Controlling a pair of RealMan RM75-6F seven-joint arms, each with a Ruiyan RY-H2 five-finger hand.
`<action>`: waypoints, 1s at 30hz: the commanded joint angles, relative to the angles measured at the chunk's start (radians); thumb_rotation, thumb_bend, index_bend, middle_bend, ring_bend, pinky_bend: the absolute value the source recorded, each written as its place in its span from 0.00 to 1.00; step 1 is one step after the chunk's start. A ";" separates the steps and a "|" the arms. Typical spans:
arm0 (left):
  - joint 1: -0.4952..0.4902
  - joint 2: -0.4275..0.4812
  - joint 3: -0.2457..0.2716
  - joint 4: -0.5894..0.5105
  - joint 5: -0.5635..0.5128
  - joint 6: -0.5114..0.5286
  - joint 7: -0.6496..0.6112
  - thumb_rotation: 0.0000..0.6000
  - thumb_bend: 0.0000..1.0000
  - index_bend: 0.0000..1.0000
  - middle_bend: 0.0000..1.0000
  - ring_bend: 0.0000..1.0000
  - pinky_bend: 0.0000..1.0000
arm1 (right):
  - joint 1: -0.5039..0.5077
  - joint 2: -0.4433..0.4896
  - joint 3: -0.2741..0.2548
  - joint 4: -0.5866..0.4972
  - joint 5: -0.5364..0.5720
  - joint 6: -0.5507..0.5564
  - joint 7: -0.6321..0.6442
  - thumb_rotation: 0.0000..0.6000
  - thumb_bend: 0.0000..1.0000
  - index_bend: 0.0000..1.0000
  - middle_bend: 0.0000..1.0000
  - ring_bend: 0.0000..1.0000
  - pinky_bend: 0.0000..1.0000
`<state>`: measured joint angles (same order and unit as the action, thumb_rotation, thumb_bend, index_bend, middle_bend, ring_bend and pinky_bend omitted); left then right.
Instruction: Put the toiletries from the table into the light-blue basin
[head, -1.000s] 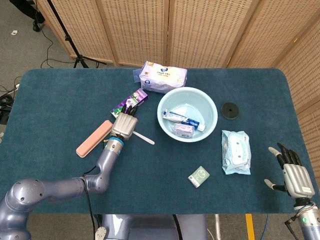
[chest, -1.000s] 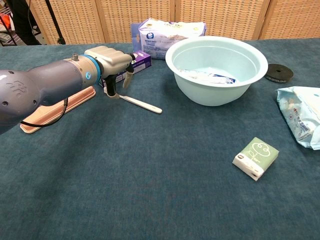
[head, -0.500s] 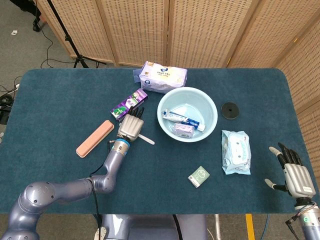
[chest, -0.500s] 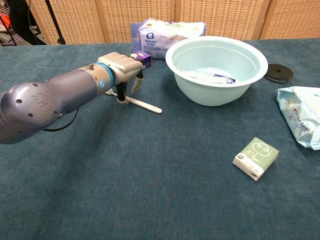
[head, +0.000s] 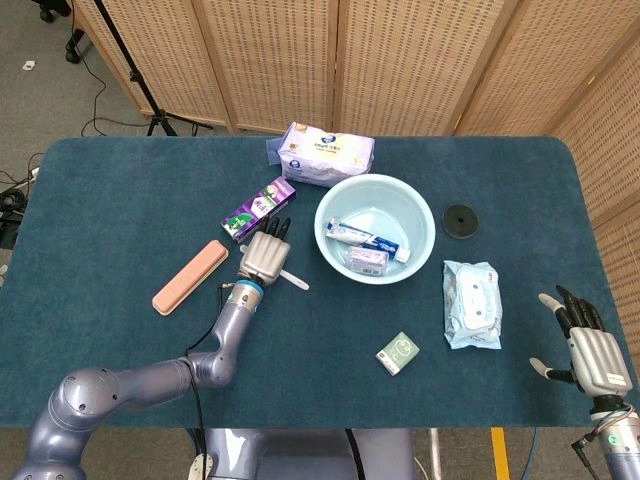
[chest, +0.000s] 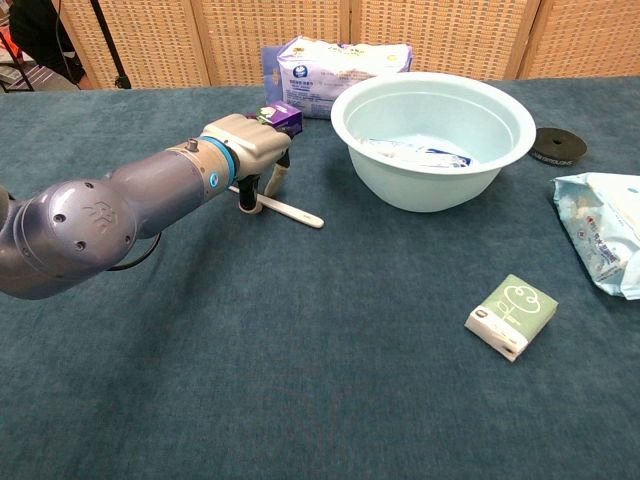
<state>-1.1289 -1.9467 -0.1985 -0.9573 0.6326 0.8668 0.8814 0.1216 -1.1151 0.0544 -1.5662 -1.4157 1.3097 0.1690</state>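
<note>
One basin (head: 420, 215) holding one tube (head: 350, 233) and one small packet (head: 366, 261). On the table: one toothbrush (head: 295, 279), one pink case (head: 189, 277), one purple box (head: 258, 207), one tissue pack (head: 326, 154), one wipes pack (head: 471, 303), one green box (head: 398, 353), one black disc (head: 460, 220).

The left arm (chest: 110, 205) was smooth grey-blue metal with rounded joints and a faint logo on its casing; a bright blue ring marked the wrist; the left robot hand (chest: 252, 150) had a beige back and dark fingers; the right robot hand (head: 585, 350) looked alike, with a pale thumb.
</note>
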 joint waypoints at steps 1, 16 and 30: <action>0.003 -0.003 -0.001 0.004 0.006 0.000 0.001 1.00 0.31 0.61 0.00 0.00 0.00 | 0.000 0.000 0.000 0.000 0.000 0.000 0.000 1.00 0.21 0.12 0.00 0.00 0.00; 0.017 0.028 -0.039 -0.057 0.059 0.031 -0.023 1.00 0.39 0.71 0.00 0.00 0.00 | 0.002 -0.004 -0.002 0.000 -0.001 -0.002 -0.008 1.00 0.21 0.12 0.00 0.00 0.00; 0.061 0.188 -0.075 -0.373 0.164 0.164 -0.066 1.00 0.38 0.80 0.05 0.00 0.00 | 0.000 -0.004 -0.004 -0.006 -0.007 0.006 -0.013 1.00 0.21 0.12 0.00 0.00 0.00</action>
<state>-1.0803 -1.7942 -0.2662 -1.2809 0.7647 1.0011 0.8294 0.1216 -1.1191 0.0504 -1.5723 -1.4222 1.3154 0.1555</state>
